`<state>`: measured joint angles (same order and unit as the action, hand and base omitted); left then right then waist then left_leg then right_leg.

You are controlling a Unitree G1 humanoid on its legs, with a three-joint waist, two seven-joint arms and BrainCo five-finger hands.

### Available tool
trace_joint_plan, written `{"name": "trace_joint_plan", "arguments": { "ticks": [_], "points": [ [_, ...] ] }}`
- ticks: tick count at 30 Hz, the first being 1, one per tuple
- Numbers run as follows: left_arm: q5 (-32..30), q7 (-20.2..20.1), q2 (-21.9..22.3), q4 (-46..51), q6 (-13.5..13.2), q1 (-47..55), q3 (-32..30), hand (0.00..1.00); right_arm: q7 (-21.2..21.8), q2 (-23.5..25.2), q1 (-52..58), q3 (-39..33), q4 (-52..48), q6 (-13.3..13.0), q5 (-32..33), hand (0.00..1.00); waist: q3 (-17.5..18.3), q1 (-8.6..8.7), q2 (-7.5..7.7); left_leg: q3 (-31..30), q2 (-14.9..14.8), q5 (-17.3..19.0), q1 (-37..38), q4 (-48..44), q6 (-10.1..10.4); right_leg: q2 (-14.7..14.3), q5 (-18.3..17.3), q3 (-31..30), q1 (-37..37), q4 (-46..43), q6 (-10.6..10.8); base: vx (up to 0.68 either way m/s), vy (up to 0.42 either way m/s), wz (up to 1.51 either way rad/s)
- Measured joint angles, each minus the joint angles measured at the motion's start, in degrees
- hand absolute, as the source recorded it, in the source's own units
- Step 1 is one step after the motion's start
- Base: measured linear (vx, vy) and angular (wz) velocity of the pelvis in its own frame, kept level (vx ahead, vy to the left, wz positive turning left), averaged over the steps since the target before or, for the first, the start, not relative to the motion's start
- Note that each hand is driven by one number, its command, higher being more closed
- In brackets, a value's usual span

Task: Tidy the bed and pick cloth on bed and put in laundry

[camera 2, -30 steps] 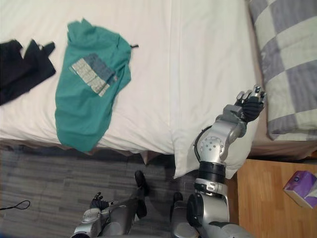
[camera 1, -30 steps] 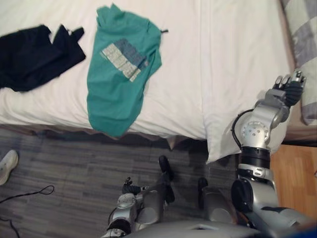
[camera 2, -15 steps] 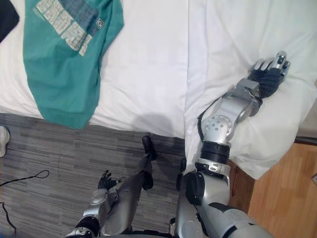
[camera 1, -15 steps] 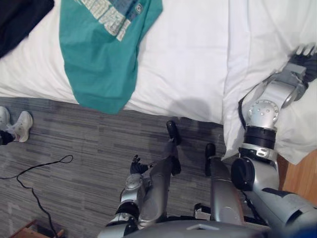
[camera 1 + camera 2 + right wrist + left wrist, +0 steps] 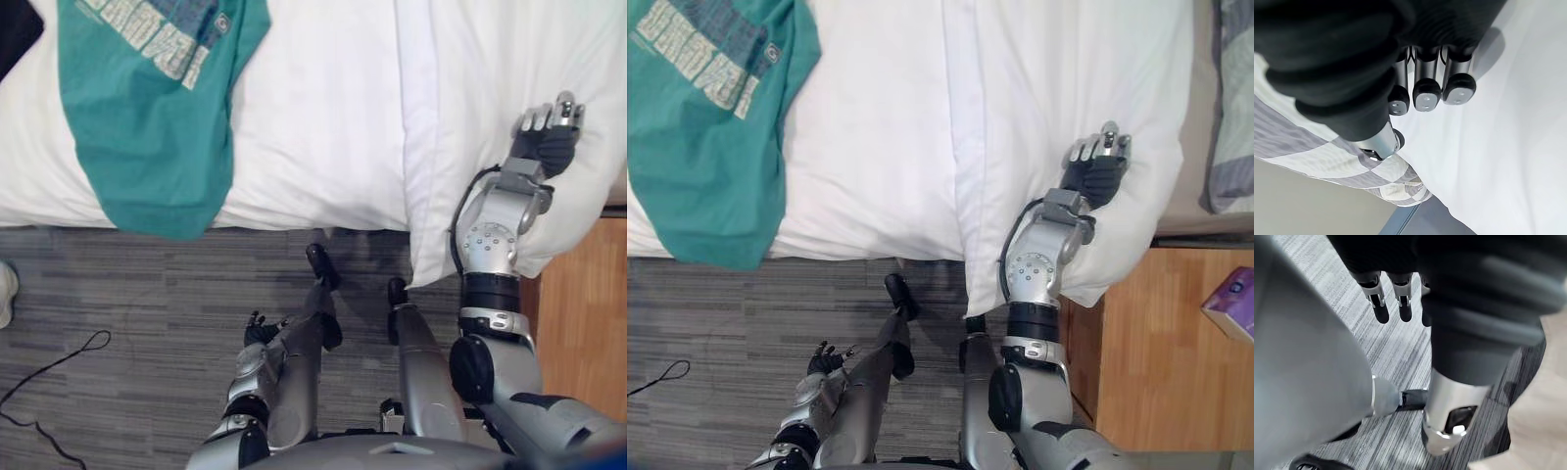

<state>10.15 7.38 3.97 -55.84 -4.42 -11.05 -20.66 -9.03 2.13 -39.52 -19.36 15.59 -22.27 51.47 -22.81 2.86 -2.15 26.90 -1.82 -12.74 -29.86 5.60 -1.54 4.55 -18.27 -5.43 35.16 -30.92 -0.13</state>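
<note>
Hovering open and empty over the overhanging white quilt (image 5: 470, 78), the right hand (image 5: 546, 132) risks nudging it off the bed (image 5: 313, 117), while the green T-shirt (image 5: 147, 127), well apart and draped over the edge, could slip to the floor (image 5: 127, 294); the left hand (image 5: 257, 331) hangs open.
</note>
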Motion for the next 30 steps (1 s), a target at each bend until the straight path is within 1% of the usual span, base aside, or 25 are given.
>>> {"name": "trace_joint_plan", "arguments": {
  "ticks": [2,3,5,9,10,11,13,14,15,16,17,18,19,20,21,22,23,24,26,27,28,30],
  "points": [
    [-0.01,-0.03,0.02,-0.05,-0.04,0.01,0.49,0.0,0.33,-0.03,0.0,1.32,0.5,0.34,0.0,1.0,-0.03,0.25,0.05,0.93,-0.01,0.0,0.55,0.0,0.0,-0.08,0.01,-0.76,-0.45,-0.05,0.0,0.01,-0.001,-0.2],
    [-0.02,-0.01,0.01,-0.51,-0.09,0.12,1.06,0.0,0.91,-0.03,0.0,2.44,1.9,0.37,-0.01,1.0,-0.02,0.83,0.13,1.05,-0.01,0.0,1.2,0.0,0.0,-0.14,0.01,-1.13,-0.92,-0.04,0.0,0.01,-0.012,-0.18],
    [-0.04,-0.05,-0.32,-1.37,-0.35,0.19,2.81,0.0,1.42,-0.04,0.02,3.29,3.79,0.69,-0.01,1.0,-0.02,1.3,0.2,1.24,-0.1,0.03,2.43,0.0,0.02,-0.26,0.02,-1.43,-2.04,0.08,0.0,0.01,-0.021,-0.13],
    [-0.09,0.03,-0.24,-1.64,-0.43,0.22,2.8,0.0,2.12,-0.23,3.29,4.38,5.37,2.01,-0.03,1.0,-0.16,1.59,1.19,1.91,-0.48,0.65,5.55,0.0,0.11,-0.53,0.04,-1.46,-5.68,1.19,-0.05,0.02,-0.019,-0.09],
    [-0.1,0.06,-0.25,-1.66,-0.35,0.44,2.74,0.0,2.16,-0.13,5.29,4.38,6.09,2.66,-0.03,1.0,0.03,1.65,1.94,1.89,-0.6,1.13,7.08,-0.01,0.24,-0.57,0.09,-1.31,-7.71,2.09,-0.12,0.04,-0.003,-0.04],
    [-0.11,0.07,-0.25,-1.64,-0.3,0.56,2.73,0.0,2.16,-0.13,6.16,4.38,6.43,2.93,-0.03,1.0,0.07,1.74,2.26,1.82,-0.7,1.55,7.68,-0.37,0.01,-0.57,0.12,-1.13,-8.69,2.61,-0.16,0.06,0.004,0.03],
    [-0.13,0.08,-0.47,-1.59,-0.25,0.97,2.56,0.0,2.16,0.13,9.84,4.13,8.64,4.05,-0.03,1.0,0.18,2.13,3.92,1.02,-1.36,4.2,9.56,-3.95,0.18,-0.28,0.33,-0.31,-13.48,4.79,-0.19,0.07,0.005,0.09],
    [-0.14,0.08,-0.64,-1.58,-0.25,1.27,2.54,0.0,2.15,0.18,10.82,4.03,9.34,4.42,-0.03,1.0,0.31,2.26,4.28,0.92,-1.46,4.74,10.3,-4.49,0.18,-0.2,0.35,-0.05,-14.83,5.38,-0.19,0.09,0.0,0.03],
    [-0.21,0.08,-0.83,-1.55,-0.23,1.81,2.43,0.0,2.15,0.19,12.98,3.8,10.92,5.13,-0.07,1.0,0.66,2.25,5.16,0.87,-1.53,5.59,12.18,-4.92,0.41,-0.07,0.45,0.12,-17.49,6.66,-0.15,0.08,0.002,-0.01],
    [-0.35,0.06,-0.67,-1.5,-0.22,2.05,1.68,0.0,2.14,0.34,14.01,3.36,11.86,5.59,-0.11,1.0,0.85,2.08,5.43,0.86,-1.52,5.81,13.29,-4.87,0.64,0.08,0.58,0.35,-18.91,7.35,-0.17,0.1,0.006,-0.03],
    [-0.78,0.05,-0.17,-1.42,-0.17,2.48,-0.11,0.0,1.87,1.4,16.09,0.92,14.02,6.72,-0.26,1.0,1.23,2.13,5.97,0.75,-1.47,6.29,15.29,-4.65,0.91,0.23,0.8,0.83,-21.75,8.8,-0.18,0.1,0.009,-0.02],
    [-1.33,0.03,-0.08,-1.4,-0.15,3.19,-0.8,0.0,0.68,2.11,19.04,-2.17,17.68,8.22,-0.4,1.0,2.22,2.08,6.54,0.74,-1.4,6.81,16.84,-4.47,1.04,0.37,0.86,1.13,-23.77,9.99,-0.25,0.09,0.012,0.01],
    [-2.05,0.04,-0.01,-1.45,0.05,3.54,-1.11,0.0,-0.31,2.35,21.06,-3.4,20.17,9.15,-0.4,1.0,2.94,2.01,6.71,0.72,-1.32,6.98,17.31,-4.3,1.04,0.49,0.88,1.41,-24.43,10.47,-0.25,0.1,0.01,-0.01],
    [-2.91,0.03,0.28,-1.64,0.56,3.96,-1.38,0.0,-1.77,2.39,25.55,-5.64,24.93,11.34,-0.72,1.0,4.3,1.23,6.58,0.84,-1.12,7.08,18.27,-3.49,1.14,0.6,0.94,1.46,-25.4,11.24,-0.17,0.11,0.007,-0.07],
    [-2.97,0.02,0.6,-1.69,0.98,4.16,-1.4,0.0,-3.08,2.59,29.86,-7.23,28.92,13.16,-1.03,1.0,4.77,0.45,6.05,0.98,-0.95,7.13,19.58,-2.61,1.22,0.64,1.22,1.52,-26.52,11.91,0.2,0.11,0.009,-0.08],
    [-3.08,0.02,0.81,-1.69,1.25,4.5,-1.47,0.0,-3.49,2.26,32.11,-7.25,30.75,14.05,-1.14,1.0,5.02,0.31,5.65,0.97,-0.86,7.12,20.19,-2.14,1.23,0.65,1.43,1.56,-27.04,12.22,0.44,0.1,0.012,-0.17],
    [-4.51,-0.02,1.05,-1.68,1.52,5.26,-1.91,0.0,-4.04,2.44,36.46,-7.6,31.9,15.35,-2.41,1.0,5.46,0.55,5.02,1.32,-0.73,7.17,21.7,-1.36,1.3,0.67,1.77,1.56,-28.11,12.58,1.02,0.1,0.011,-0.22],
    [-5.22,-0.02,1.06,-1.74,1.69,5.85,-2.02,0.0,-4.06,2.52,39.35,-7.36,31.92,16.08,-3.84,1.0,5.8,0.72,4.7,1.8,-0.72,7.2,23.1,-0.66,1.35,0.66,2.1,1.59,-29.06,12.73,1.58,0.11,0.003,-0.38],
    [-5.51,-0.03,1.03,-1.83,1.82,7.15,-1.8,0.0,-4.03,2.44,43.6,-6.53,32.05,17.14,-8.39,1.0,7.61,0.75,4.87,2.57,-0.68,7.65,25.66,-0.04,1.96,0.67,2.21,1.9,-30.89,13.08,1.78,0.1,-0.018,-0.27],
    [-6.96,-0.05,0.85,-2.05,1.8,8.28,-0.16,0.0,-3.89,2.33,46.07,-4.42,32.06,17.56,-12.38,0.0,9.49,0.71,5.15,2.39,-0.88,7.86,26.94,-0.02,2.24,0.66,2.45,2.48,-32.39,13.49,2.19,0.08,-0.029,-0.01],
    [-7.53,-0.11,0.72,-2.26,1.75,8.66,0.68,0.0,-3.84,2.37,46.69,-3.41,32.15,17.87,-15.25,0.0,10.36,0.59,5.28,2.29,-1.03,7.9,27.27,-0.01,2.3,0.61,2.58,3.06,-32.86,13.66,2.39,0.07,-0.037,0.09],
    [-9.87,-0.1,0.02,-2.97,1.77,9.69,3.96,0.0,-3.24,2.32,47.81,1.09,32.73,19.6,-28.71,0.0,12.98,0.2,6.07,1.33,-1.44,8.04,28.59,0.26,2.5,0.32,2.88,4.72,-34.76,14.05,2.65,0.04,-0.049,0.18]
  ]
}}
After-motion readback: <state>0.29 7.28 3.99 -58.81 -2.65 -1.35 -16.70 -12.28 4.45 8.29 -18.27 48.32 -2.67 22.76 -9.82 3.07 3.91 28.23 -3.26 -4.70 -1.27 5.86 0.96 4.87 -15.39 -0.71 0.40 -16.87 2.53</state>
